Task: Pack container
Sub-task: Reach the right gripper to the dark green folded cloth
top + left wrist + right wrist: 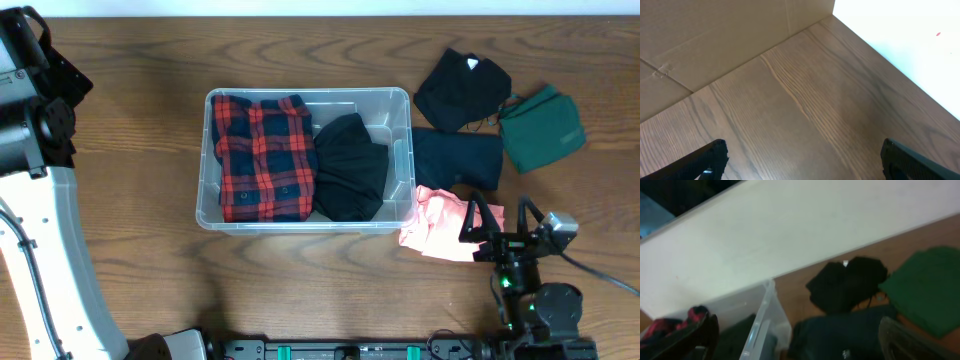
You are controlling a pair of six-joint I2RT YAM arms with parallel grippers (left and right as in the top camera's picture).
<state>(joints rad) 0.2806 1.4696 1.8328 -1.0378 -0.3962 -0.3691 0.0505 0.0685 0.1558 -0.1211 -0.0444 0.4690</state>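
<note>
The container [403, 140] sits at the centre of the desk [300, 290], holding a plaid garment [262, 155] and a black garment [350, 168]. The right fingers [470, 222] are spread over a pink garment [435, 215] beside it. The left fingers [705, 161] are spread above the desk surface.

The left arm [50, 260] has a long, smooth white shell with rounded edges. On its far end sit black, blocky joint housings [40, 100] with a matt surface. Of the left tool [805, 160], only two flat black fingers [710, 157] with squared tips are seen, at the near corners of its wrist view. The visible part of the right arm [540, 305] is black, with a round joint body and a small green light [505, 283] on it. A little grey box-shaped camera [560, 224] sits on its wrist, and a thin black cable [600, 272] leaves it to the right. The right tool [498, 222] has two dark fingers, blurred in its own view.
</note>
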